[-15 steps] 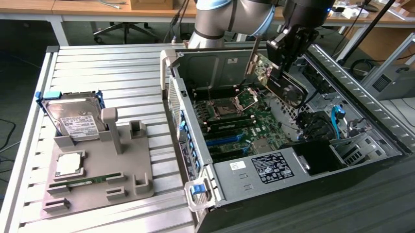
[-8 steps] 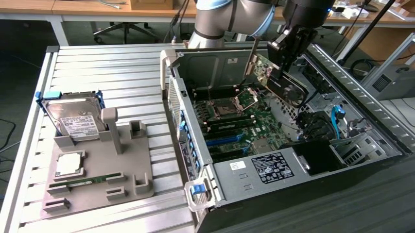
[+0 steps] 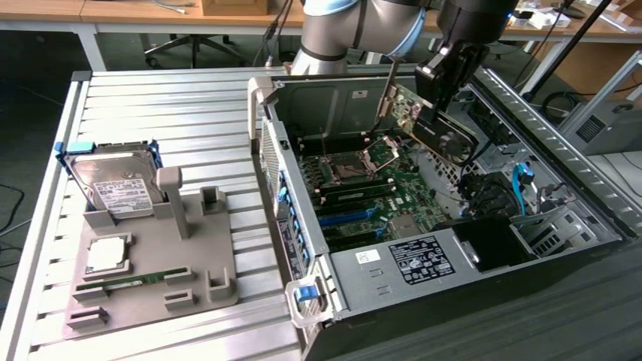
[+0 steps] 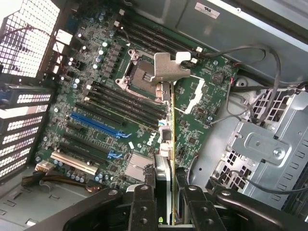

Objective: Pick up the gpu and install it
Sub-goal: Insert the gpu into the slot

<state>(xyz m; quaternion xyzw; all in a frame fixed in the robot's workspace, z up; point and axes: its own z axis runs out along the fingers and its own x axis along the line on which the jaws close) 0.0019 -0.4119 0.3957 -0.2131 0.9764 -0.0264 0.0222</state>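
Pincer [image 4: 169, 199] clamped on graphics card [image 3: 449, 138] over motherboard [image 4: 96, 120]; card likely stiff, light, fragile; grip bare edges.

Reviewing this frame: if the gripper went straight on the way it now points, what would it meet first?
The gripper, shut on the gpu, points down into the open case. The card's leading end would meet the motherboard first, apparently near the CPU socket; depth is unclear.
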